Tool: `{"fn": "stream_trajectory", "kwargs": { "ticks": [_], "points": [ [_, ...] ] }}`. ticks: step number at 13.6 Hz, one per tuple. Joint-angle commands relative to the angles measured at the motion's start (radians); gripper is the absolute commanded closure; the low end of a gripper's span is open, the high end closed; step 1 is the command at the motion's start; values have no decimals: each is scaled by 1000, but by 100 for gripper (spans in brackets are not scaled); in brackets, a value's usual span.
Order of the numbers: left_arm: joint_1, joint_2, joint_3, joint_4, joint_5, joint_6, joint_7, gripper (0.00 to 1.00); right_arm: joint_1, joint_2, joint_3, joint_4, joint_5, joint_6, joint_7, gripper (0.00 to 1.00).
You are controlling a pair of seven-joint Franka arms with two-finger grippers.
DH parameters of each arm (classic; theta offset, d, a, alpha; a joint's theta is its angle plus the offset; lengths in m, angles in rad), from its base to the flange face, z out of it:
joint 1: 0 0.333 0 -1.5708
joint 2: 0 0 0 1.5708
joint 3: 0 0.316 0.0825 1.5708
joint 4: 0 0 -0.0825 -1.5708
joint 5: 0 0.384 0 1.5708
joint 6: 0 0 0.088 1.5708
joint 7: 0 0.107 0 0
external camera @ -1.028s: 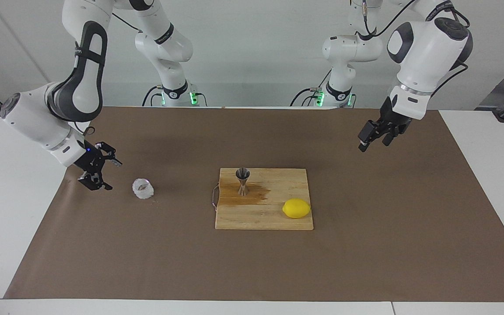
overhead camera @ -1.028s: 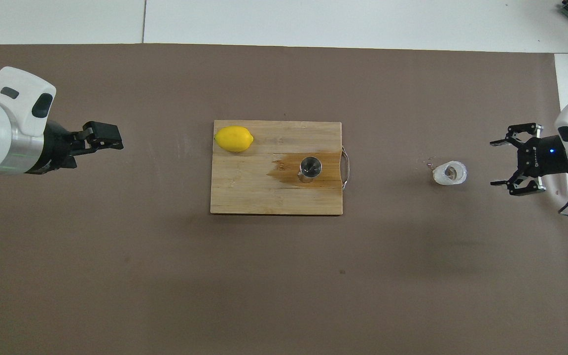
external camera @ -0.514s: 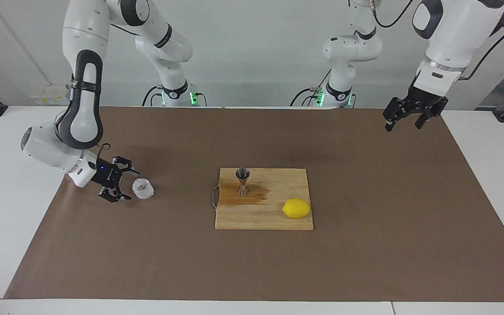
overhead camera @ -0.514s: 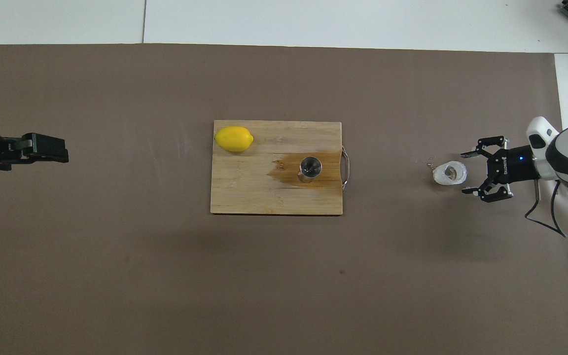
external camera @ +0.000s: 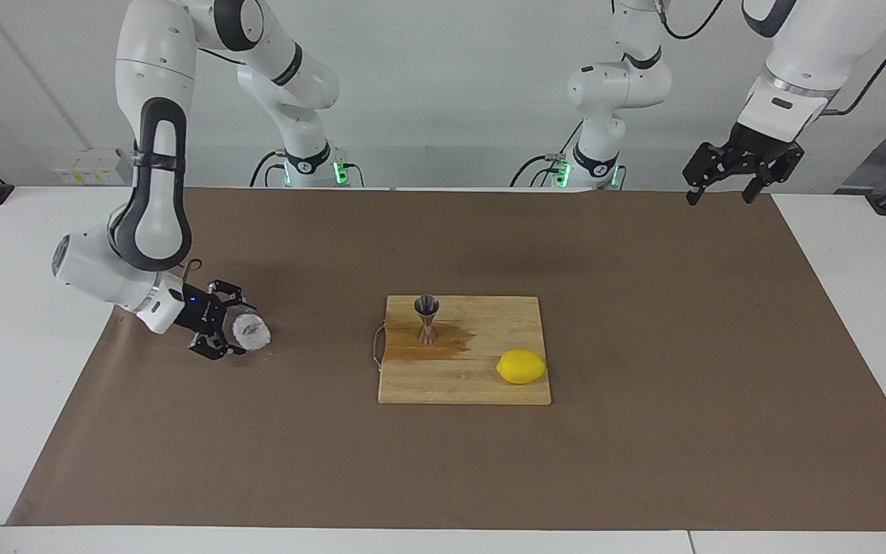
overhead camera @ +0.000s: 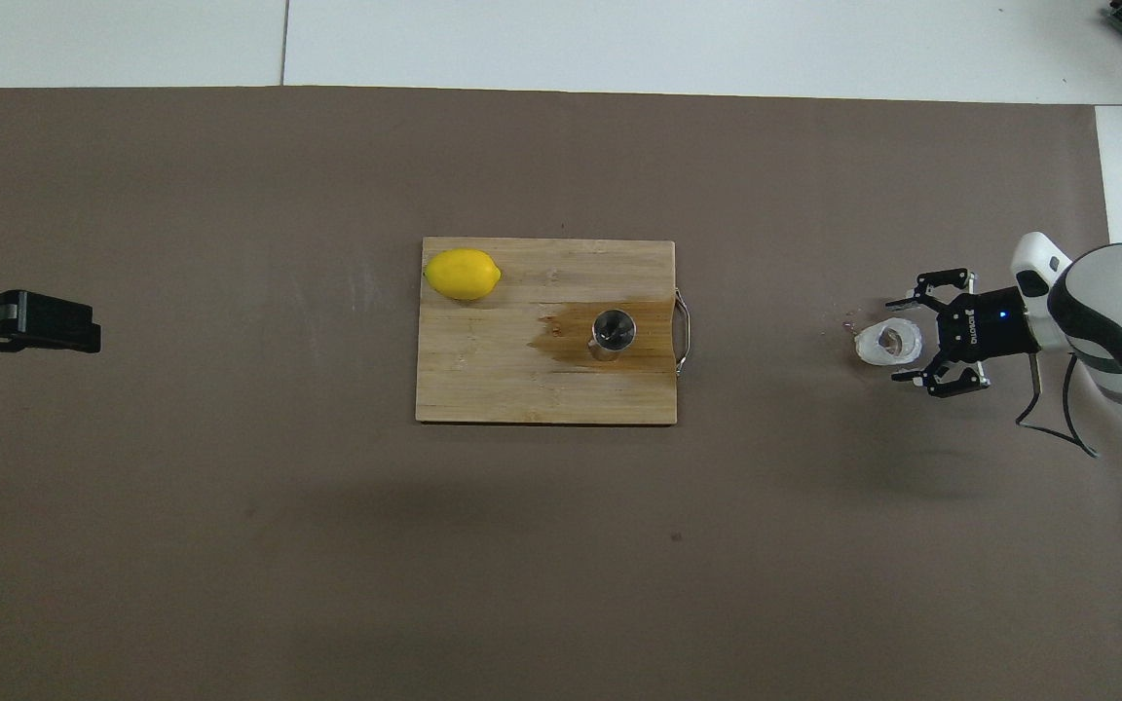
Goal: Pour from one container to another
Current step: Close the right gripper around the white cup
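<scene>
Now my right gripper (external camera: 234,329), wide open, holds nothing; it flanks the small clear textured glass cup (external camera: 251,332) for grasping; my left gripper (external camera: 729,190) waits open, empty.

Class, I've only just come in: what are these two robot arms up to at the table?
The right gripper is low at the small clear textured glass cup, open, its fingers reaching around the cup where it sits on the brown table cover. The cup is not lifted. The metal hourglass jigger stands upright on the wooden cutting board, beside a wet stain, with a yellow lemon on the same board. The left gripper waits, raised and open, over the table's left side.
</scene>
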Motion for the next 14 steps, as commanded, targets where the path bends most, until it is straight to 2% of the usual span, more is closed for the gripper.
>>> {"fn": "stream_trajectory", "kwargs": {
  "ticks": [1, 9, 10, 12, 13, 14],
  "points": [
    [14, -36, -7, -39, 4, -11, 22, 0, 6, 1, 3, -27, 34, 34, -54, 0],
    [11, -36, -15, -36, 4, -14, 16, 0, 5, 5, 3, -69, 88, 39, -72, 0],
    [11, -37, -16, -36, 4, -14, 16, 0, 5, 5, 1, -70, 88, 39, -71, 23],
    [11, -36, -18, -36, 4, -13, 14, 0, -2, 4, 1, -70, 88, 37, -71, 59],
    [10, -37, -18, -36, 4, -13, 14, 0, -5, 4, 1, -70, 86, 36, -71, 70],
    [10, -37, -18, -36, 4, -13, 14, 0, -5, 4, 1, -67, 86, 30, -71, 74]
  ]
}}
